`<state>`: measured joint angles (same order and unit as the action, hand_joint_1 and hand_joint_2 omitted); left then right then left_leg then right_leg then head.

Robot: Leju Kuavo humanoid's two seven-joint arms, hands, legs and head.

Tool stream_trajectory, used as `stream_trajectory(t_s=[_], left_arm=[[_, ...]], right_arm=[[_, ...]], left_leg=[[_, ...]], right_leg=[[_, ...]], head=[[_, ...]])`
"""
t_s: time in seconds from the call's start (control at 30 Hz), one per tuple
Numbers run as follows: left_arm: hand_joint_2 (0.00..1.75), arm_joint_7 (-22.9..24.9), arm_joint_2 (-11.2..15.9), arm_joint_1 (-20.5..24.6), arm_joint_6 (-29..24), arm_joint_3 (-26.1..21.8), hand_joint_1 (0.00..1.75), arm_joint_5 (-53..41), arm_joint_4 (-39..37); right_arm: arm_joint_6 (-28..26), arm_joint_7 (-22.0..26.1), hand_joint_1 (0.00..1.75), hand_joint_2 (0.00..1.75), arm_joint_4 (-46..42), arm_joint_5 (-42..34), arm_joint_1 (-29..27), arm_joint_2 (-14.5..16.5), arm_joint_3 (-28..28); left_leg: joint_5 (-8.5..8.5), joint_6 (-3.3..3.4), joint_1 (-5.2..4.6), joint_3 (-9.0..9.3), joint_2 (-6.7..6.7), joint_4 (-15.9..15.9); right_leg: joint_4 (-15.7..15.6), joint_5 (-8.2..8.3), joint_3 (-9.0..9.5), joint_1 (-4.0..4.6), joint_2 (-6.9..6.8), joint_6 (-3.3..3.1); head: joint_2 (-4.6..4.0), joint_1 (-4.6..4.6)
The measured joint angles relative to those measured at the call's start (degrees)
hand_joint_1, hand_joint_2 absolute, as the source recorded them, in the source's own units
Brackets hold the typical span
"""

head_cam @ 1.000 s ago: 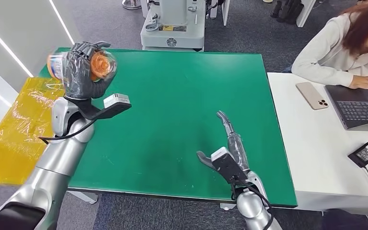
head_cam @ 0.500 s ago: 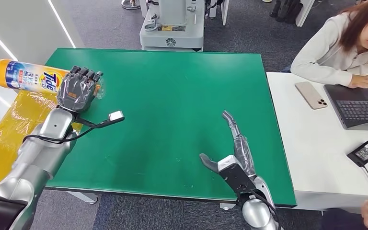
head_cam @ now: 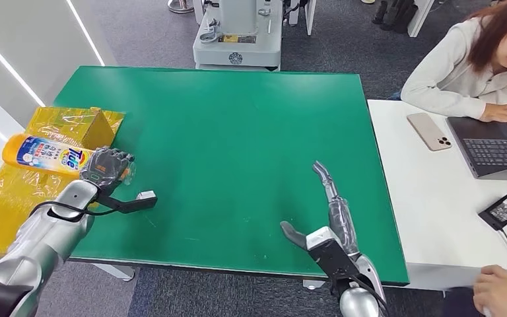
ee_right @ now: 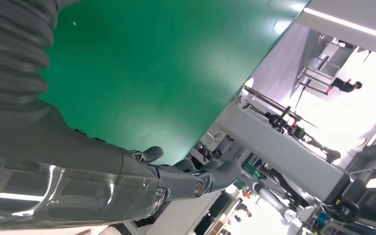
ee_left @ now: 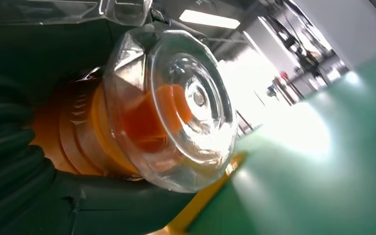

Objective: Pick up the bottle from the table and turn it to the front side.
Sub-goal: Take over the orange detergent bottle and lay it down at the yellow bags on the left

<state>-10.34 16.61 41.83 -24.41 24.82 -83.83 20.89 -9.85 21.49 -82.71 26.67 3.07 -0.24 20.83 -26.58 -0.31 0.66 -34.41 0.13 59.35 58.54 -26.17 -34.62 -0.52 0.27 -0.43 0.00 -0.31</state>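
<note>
Tide bottle (head_cam: 47,155), yellow-orange with a blue and white label, lies on its side in the robot's left hand (head_cam: 105,168) at the left edge of the green table (head_cam: 237,132), over the yellow plastic sheet (head_cam: 13,198) that hangs off that side. The dark fingers (head_cam: 112,160) wrap around the bottle near its cap end, and the body of the bottle sticks out to the robot's left, past the table edge. In the left wrist view the clear cap (ee_left: 176,107) faces the camera, with an orange spout inside it and the orange neck (ee_left: 78,132) held against the dark palm (ee_left: 24,161).

Nearer, at the front edge of the table, the right hand (head_cam: 327,211) holds nothing: its fingers stretch out straight, pointing away from the robot, and the thumb sticks out to the side. The right wrist view shows the same fingers (ee_right: 215,176) extended above the green surface.

Beyond the bottle, a folded corner of the yellow sheet (head_cam: 99,122) stands up on the table. To the right a white desk (head_cam: 422,198) touches the green table and carries a phone (head_cam: 429,131), a laptop (head_cam: 495,148) and a black power adapter (head_cam: 504,210). A person in a cream top (head_cam: 449,66) sits behind it, one hand on the laptop. Another person's hand (head_cam: 502,290) shows at the near right corner. Farthest back stands a grey machine base (head_cam: 237,33).
</note>
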Motion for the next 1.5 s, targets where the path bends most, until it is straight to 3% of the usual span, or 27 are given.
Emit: stream_trajectory(t_s=[0.33,0.43,0.67,0.83,0.93,1.13,1.27,1.5], left_arm=[[1.75,-2.5,-0.2,0.0,3.2,-1.3,1.75,3.7,-2.2],[1.75,-5.5,-0.8,0.0,3.0,-2.5,1.75,8.1,-2.3],[1.75,-14.8,-5.2,0.1,8.4,-13.0,1.75,26.0,-2.3],[1.75,-20.2,-6.2,0.9,12.4,-21.2,1.75,35.9,-1.8],[1.75,-21.2,-6.2,0.9,12.9,-24.1,1.75,37.2,-1.4],[1.75,-20.9,-6.3,0.6,12.7,-25.4,1.75,36.0,-1.2],[1.75,-20.7,-6.4,0.4,12.6,-25.5,0.0,35.5,-1.2],[1.75,-18.0,-7.8,-1.7,11.2,-25.5,0.0,30.1,-1.2]], right_arm=[[0.8,-0.4,0.0,1.75,-1.4,0.5,-0.5,0.0,0.0],[1.2,-0.7,0.0,1.75,-1.6,1.3,-0.5,0.0,0.0],[1.7,-1.1,0.0,1.75,-2.8,2.4,-0.7,0.0,0.1],[2.1,-0.9,0.0,1.75,-2.9,2.9,-0.5,0.0,0.5],[2.4,-0.8,0.0,1.75,-2.8,3.3,-0.1,0.0,0.8],[2.6,-0.8,0.0,1.75,-2.7,3.3,0.2,0.0,1.3],[2.6,-0.8,0.0,1.75,-2.7,3.3,0.3,0.0,1.5],[2.7,-0.9,0.0,1.75,-2.4,3.4,0.8,-0.1,1.8]], left_leg=[[0.0,0.0,0.0,0.0,-0.02,0.0],[0.0,0.0,-0.01,0.0,-0.04,0.0],[0.0,0.0,-0.02,0.0,-0.05,0.0],[0.0,0.0,-0.06,0.2,-0.14,-0.1],[0.03,-0.04,-0.07,0.34,-0.26,-0.1],[0.17,-0.22,-0.06,0.4,-0.29,-0.1],[0.22,-0.26,-0.05,0.42,-0.29,-0.1],[0.24,-0.29,-0.03,0.34,-0.17,-0.1]], right_leg=[[0.0,0.0,0.0,0.0,-0.01,0.0],[0.0,0.0,0.0,0.0,-0.04,0.0],[0.0,0.01,0.04,-0.01,-0.07,0.0],[0.0,-0.03,0.21,-0.06,-0.2,-0.01],[0.0,-0.07,0.35,-0.07,-0.33,-0.04],[0.1,-0.01,0.37,-0.06,-0.35,-0.12],[0.1,0.02,0.37,-0.06,-0.34,-0.16],[0.1,0.08,0.22,-0.04,-0.18,-0.23]], head=[[0.0,0.0],[0.0,-0.01],[0.0,0.01],[0.0,0.0],[0.0,-0.01],[0.0,-0.01],[0.0,-0.01],[0.0,0.0]])
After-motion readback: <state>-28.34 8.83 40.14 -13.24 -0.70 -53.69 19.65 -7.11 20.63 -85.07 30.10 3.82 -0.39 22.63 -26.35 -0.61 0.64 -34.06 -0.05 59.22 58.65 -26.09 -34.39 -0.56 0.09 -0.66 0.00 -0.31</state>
